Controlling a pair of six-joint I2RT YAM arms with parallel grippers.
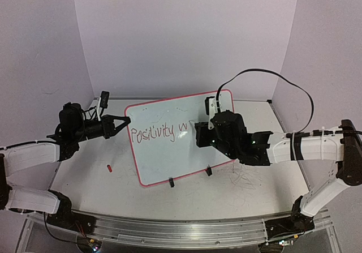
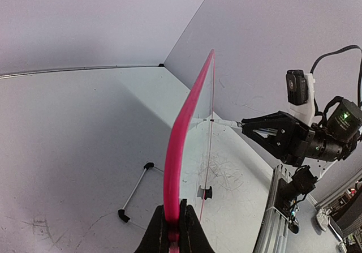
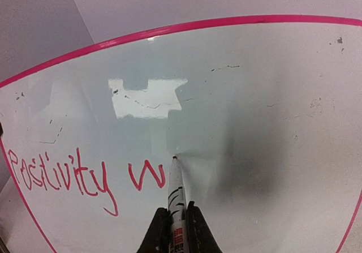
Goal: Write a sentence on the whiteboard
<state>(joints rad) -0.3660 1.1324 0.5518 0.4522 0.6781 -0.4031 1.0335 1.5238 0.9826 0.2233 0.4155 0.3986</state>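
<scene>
Top external view: I see the whiteboard (image 1: 169, 165) standing tilted on its black clip feet (image 1: 171, 182) mid-table, between my two arms.
Left gripper (image 2: 171, 227): clamped tight on the board's pink rim (image 2: 180, 134) at its left edge. I judge the grip is there to brace the board so pen pressure can't tip it.
Right gripper (image 3: 174, 222): closed around a marker (image 3: 175, 188), held nearly end-on to the board so the tip meets the face squarely.
Marker tip: touching the glossy surface just right of the "w".
Sentence (image 3: 79, 176): reads "Positivity w" so far, one line running from the left rim toward the middle.
Progress: my guess is partway; the second word has only its first letter.
Risk: the board could slide on the table (image 1: 90, 179) if my brace slips.
Stray item: a small red piece (image 1: 109, 166) lies on the table left of the board, well apart from both grippers. It may be a cap, but it is too small to tell.
</scene>
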